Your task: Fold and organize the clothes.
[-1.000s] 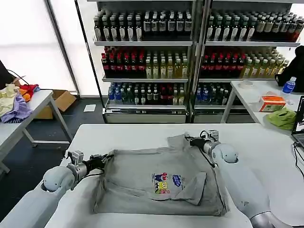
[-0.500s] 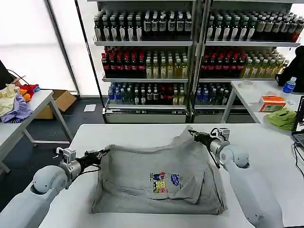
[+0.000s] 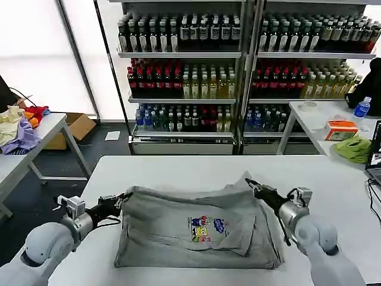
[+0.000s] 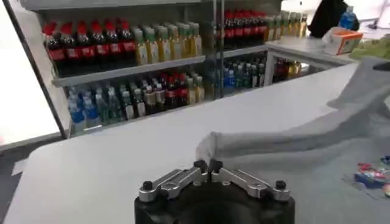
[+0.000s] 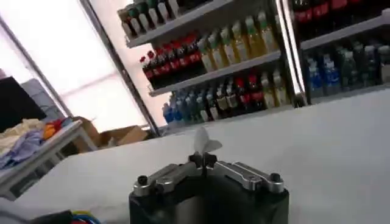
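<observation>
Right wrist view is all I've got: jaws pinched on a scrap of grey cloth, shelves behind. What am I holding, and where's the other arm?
Observer: The right gripper holds the far right corner of a grey shirt lying on the white table.
Operator: And the left?
Observer: The left gripper pinches the far left corner; in the left wrist view its jaws are closed on a bunched fold of cloth.
Operator: Is the far edge off the table?
Observer: In the head view it looks raised between the two grippers, while the near hem lies flat.
Operator: Print side up?
Observer: Yes, the multicolour chest print faces up, near the middle.
</observation>
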Available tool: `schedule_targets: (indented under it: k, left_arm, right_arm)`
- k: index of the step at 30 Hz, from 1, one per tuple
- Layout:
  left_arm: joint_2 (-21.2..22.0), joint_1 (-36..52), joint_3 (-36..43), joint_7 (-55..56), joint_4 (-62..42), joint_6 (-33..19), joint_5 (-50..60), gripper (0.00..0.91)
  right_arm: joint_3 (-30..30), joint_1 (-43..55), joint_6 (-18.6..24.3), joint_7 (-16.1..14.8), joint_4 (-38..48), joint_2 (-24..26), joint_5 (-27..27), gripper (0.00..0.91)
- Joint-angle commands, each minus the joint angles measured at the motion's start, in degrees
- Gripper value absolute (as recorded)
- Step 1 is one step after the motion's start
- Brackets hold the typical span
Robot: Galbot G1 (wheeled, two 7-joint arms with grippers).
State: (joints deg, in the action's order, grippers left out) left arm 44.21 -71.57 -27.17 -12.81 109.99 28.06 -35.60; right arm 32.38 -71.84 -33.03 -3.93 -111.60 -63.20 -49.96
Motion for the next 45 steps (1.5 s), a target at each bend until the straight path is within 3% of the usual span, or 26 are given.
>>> schedule_targets:
  k: [1, 4, 5, 6, 7, 8, 9, 11, 15, 21, 23, 25, 28, 31, 45]
  left_arm:
    - [0.77, -18.56, -8.45, 0.75, 8.43, -0.24, 4.84, 0.01]
    - [1.87, -21.3, -9.47, 0.72, 9.51, -0.58, 7.26, 0.02]
    - [2.3, -22.12, -9.6, 0.73, 9.63, -0.9, 7.89, 0.141]
    - [2.67, -22.73, -9.7, 0.68, 9.7, -1.16, 8.61, 0.302]
    - [2.98, -23.33, -9.77, 0.68, 9.79, -1.32, 9.14, 0.564]
    - [3.25, -23.77, -9.74, 0.77, 9.94, -1.38, 9.59, 0.907]
    - [3.52, -24.18, -9.54, 0.82, 9.92, -1.74, 10.11, 0.907]
    - [3.61, -25.25, -9.11, 0.46, 9.65, -4.38, 11.41, 0.907]
    - [4.29, -25.6, -9.26, 0.95, 10.33, -4.63, 12.65, 0.907]
    - [3.43, -25.71, -14.6, 3.17, 12.42, -3.29, 10.09, 0.907]
    - [3.04, -26.04, -16.79, 4.19, 13.57, -2.78, 8.1, 0.907]
    - [2.97, -26.35, -19.67, 5.45, 14.56, -2.67, 6.44, 0.907]
    - [4.2, -26.21, -20.04, 9.26, 17.07, -1.24, 1.97, 0.907]
    - [7.43, -25.73, -15.7, 15.21, 19.56, -0.71, 0.16, 0.907]
    - [25.36, -21.77, -3.09, 29.01, 15.75, 2.02, 5.96, 0.907]
  right_arm:
    - [5.86, -17.36, -0.04, 0.95, -10.31, -1.19, -1.37, 0.0]
    - [6.48, -21.06, 0.17, 0.98, -12.41, -2.32, -1.23, 0.0]
    - [6.57, -22.09, 0.26, 0.9, -13.07, -2.61, -1.23, 0.0]
    - [6.65, -22.64, 0.36, 0.8, -13.61, -2.72, -1.14, 0.0]
    - [6.72, -23.87, 0.47, 0.65, -14.35, -2.93, -1.03, 0.0]
    - [6.76, -24.31, 0.48, 0.54, -14.51, -3.07, -0.98, 0.0]
    - [6.72, -25.41, 0.47, 0.6, -15.08, -3.26, -0.84, 0.0]
    - [6.61, -26.08, 0.2, 1.87, -15.32, -3.47, 0.21, 0.907]
    - [6.95, -25.88, 0.56, 2.52, -14.94, -3.94, 1.34, 0.907]
    - [9.38, -25.79, 3.74, 0.93, -16.2, -3.58, 1.02, 0.907]
    - [10.38, -25.84, 7.79, -0.54, -16.28, -3.51, 3.82, 0.907]
    - [11.34, -25.54, 14.54, -3.45, -15.36, -3.68, 10.53, 0.907]
    - [12.71, -24.93, 20.04, -5.84, -14.68, -4.0, 14.38, 0.907]
    - [14.38, -23.35, 26.17, -7.92, -12.67, -5.49, 18.44, 0.907]
    - [13.44, -25.13, 27.82, -7.04, -10.78, -9.35, 19.58, 0.907]
